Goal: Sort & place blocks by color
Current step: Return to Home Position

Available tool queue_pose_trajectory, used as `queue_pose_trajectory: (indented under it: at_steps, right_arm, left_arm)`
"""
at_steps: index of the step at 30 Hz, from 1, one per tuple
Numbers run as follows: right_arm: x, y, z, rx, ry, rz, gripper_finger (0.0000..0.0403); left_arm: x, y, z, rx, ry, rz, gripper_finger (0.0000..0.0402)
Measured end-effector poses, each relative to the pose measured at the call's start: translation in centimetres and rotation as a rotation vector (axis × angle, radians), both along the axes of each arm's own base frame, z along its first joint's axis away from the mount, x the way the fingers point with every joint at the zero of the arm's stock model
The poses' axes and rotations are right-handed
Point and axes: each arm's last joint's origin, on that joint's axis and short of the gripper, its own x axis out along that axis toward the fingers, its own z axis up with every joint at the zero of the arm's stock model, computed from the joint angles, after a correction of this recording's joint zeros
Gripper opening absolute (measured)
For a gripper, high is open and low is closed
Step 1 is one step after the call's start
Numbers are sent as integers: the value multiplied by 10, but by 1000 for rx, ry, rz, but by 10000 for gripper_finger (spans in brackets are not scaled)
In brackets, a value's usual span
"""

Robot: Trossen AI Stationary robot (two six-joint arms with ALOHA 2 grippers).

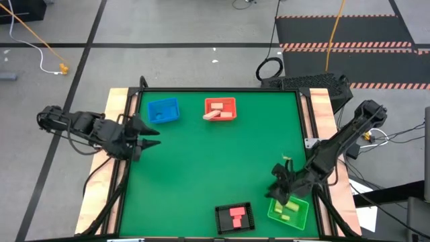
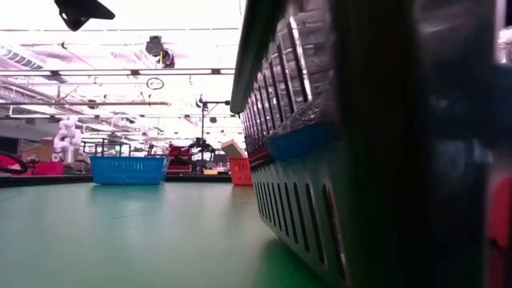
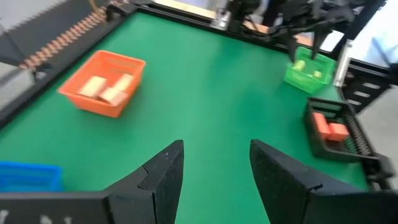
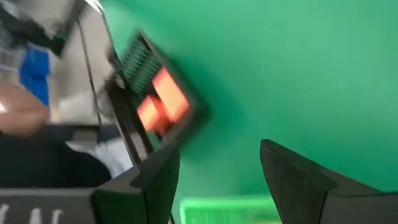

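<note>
Tan wood blocks (image 1: 220,114) lie in the red tray (image 1: 220,108) at the far side of the table. Pink blocks (image 1: 237,216) lie in the black tray (image 1: 234,218) at the near edge. Yellow-green blocks (image 1: 287,213) lie in the green tray (image 1: 289,212) at the near right corner. The blue tray (image 1: 163,110) stands far left; its contents do not show. My right gripper (image 1: 281,190) hovers open just above the green tray's far edge, holding nothing. My left gripper (image 1: 153,135) is open and empty at the table's left edge, near the blue tray.
The middle of the green table (image 1: 215,161) is bare mat. A raised wooden frame (image 1: 119,101) runs along the left and right sides. In the low view the black tray's wall (image 2: 360,160) fills the right half of the picture.
</note>
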Motion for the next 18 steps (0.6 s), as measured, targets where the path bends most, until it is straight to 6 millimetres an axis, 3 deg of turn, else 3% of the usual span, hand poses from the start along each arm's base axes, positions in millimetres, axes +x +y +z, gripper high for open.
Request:
queue_pose_trajectory:
  at_steps: [5, 12, 18]
  right_arm:
    - [-3, -10, 19, -5, -142, -37, 214]
    - [-12, -26, 39, -280, -352, -73, 214]
    - [-19, -39, 52, -405, -437, -15, 214]
  left_arm:
    - [-8, 4, 0, 10, 2, 34, 184]
    - [-4, 5, -22, 60, 38, 149, 184]
    - [-3, 6, -38, 70, 54, 208, 184]
